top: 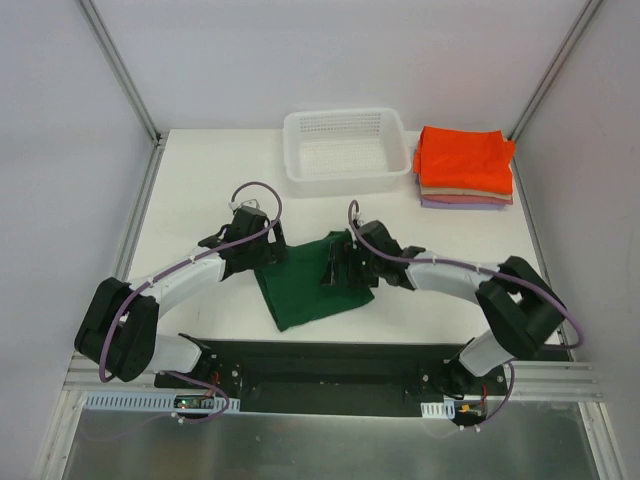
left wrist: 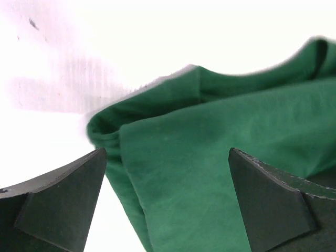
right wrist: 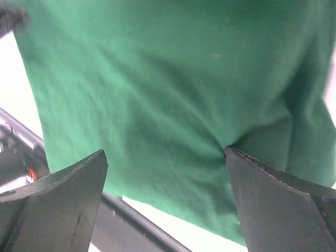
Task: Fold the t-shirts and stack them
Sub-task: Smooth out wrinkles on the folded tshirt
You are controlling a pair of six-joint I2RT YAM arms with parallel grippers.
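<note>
A dark green t-shirt [top: 315, 290] lies folded on the white table [top: 200, 200] between my two arms. It covers the lower right of the left wrist view [left wrist: 220, 157] and fills the right wrist view [right wrist: 157, 89]. My left gripper [top: 262, 250] is open over the shirt's left top corner, its fingers [left wrist: 58, 205] spread above the cloth. My right gripper [top: 335, 265] is open over the shirt's right part; its right fingertip [right wrist: 278, 205] touches a crease in the cloth. A folded stack with the orange t-shirt [top: 463, 155] on top, tan and lilac ones below, sits at the back right.
A white mesh basket [top: 345, 150] stands at the back centre, left of the stack. The black base rail [top: 330, 365] runs along the near table edge, also in the right wrist view [right wrist: 131, 226]. Metal frame posts stand at the back corners.
</note>
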